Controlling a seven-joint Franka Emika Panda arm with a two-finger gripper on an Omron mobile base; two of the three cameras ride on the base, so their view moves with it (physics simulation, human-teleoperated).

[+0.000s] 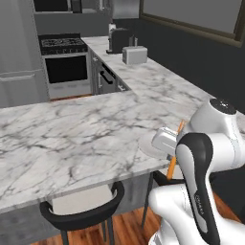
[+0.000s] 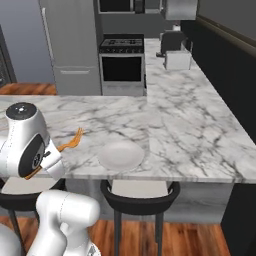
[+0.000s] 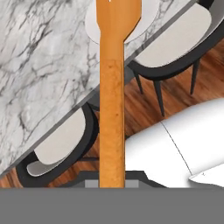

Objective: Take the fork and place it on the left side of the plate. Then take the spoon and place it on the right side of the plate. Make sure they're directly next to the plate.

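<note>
The orange fork [image 3: 112, 109] runs up the middle of the hand view with my gripper [image 3: 112, 182] shut on its handle end. Its tines overlap the white plate [image 3: 146, 19] only in that view. From the left base the fork [image 1: 180, 127] shows slanting above my white hand, just right of the plate [image 1: 148, 143] near the counter's front edge. In the right base view the fork [image 2: 75, 140] hangs left of the plate [image 2: 120, 155], tines up and away from me. The spoon is out of view.
The marble counter [image 2: 190, 130] forms an L, with a toaster [image 1: 134, 54] and a coffee machine [image 1: 117, 39] on its far arm. Black stools [image 2: 140, 192] stand under the front edge. A stove [image 2: 121, 62] and fridge [image 2: 70, 45] stand behind.
</note>
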